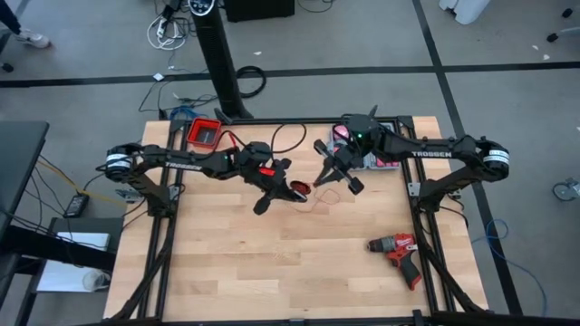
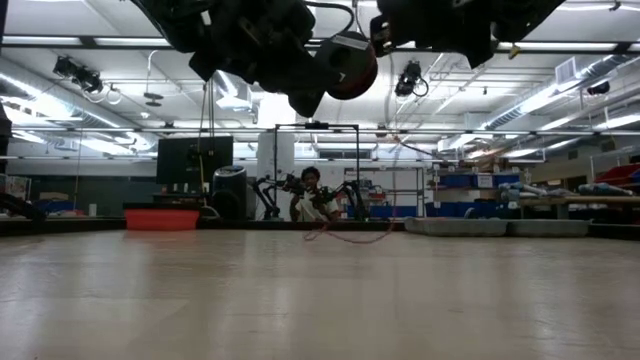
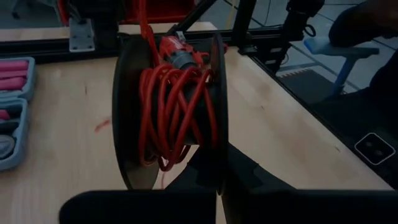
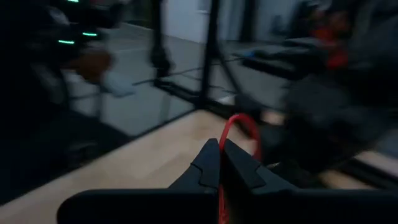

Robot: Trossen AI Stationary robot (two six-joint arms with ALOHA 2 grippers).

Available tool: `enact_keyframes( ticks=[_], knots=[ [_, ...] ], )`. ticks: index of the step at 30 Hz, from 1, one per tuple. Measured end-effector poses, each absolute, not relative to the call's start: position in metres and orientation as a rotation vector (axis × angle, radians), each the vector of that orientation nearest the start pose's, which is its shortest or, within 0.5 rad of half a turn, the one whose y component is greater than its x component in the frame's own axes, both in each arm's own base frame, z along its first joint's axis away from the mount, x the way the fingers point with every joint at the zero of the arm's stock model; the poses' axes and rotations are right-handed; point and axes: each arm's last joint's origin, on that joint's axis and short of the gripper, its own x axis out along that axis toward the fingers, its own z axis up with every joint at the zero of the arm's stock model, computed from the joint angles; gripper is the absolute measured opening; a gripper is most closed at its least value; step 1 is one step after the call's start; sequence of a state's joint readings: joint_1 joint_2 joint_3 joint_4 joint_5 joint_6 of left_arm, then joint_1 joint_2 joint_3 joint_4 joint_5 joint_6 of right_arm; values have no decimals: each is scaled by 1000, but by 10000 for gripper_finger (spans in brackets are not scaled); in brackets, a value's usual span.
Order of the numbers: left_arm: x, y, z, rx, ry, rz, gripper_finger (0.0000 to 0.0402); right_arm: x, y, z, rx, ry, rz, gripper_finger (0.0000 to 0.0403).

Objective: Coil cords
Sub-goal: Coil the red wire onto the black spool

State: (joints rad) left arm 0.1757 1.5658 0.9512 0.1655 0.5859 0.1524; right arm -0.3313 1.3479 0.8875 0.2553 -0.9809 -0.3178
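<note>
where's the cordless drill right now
In the high view the red and black drill lies on the wooden table, near its front right corner, well clear of both arms and beside the right frame rail.

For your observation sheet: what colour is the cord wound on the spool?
Red. The cord is wound on a dark spool, clearest in the left wrist view.

I count one spool (image 3: 168, 112) wound with one red cord (image 3: 171, 118), one drill (image 1: 396, 247), one red bin (image 1: 204, 132), one grey tray (image 1: 362, 149) of pink pieces (too small to count), and my two grippers, left (image 1: 272, 186) and right (image 1: 337, 177).
</note>
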Motion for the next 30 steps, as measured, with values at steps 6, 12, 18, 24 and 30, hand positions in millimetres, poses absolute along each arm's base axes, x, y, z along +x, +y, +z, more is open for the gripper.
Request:
enact_keyframes(
  ticks=[6, 12, 18, 24, 30],
  knots=[
    [334, 41, 235, -19, 391, -438, 5, 292, -70, 295, -289, -25, 531, 2],
    [334, 33, 236, -23, 381, -498, 5, 303, -67, 290, -343, -71, 506, 2],
    [337, 25, 240, 66, 317, -539, 5, 317, -66, 276, -316, -43, 421, 3],
    [339, 22, 245, 128, 251, -549, 5, 327, -52, 269, -275, -36, 404, 4],
    [339, 23, 245, 156, 242, -538, 5, 328, -38, 270, -267, -41, 445, 4]
  ],
)
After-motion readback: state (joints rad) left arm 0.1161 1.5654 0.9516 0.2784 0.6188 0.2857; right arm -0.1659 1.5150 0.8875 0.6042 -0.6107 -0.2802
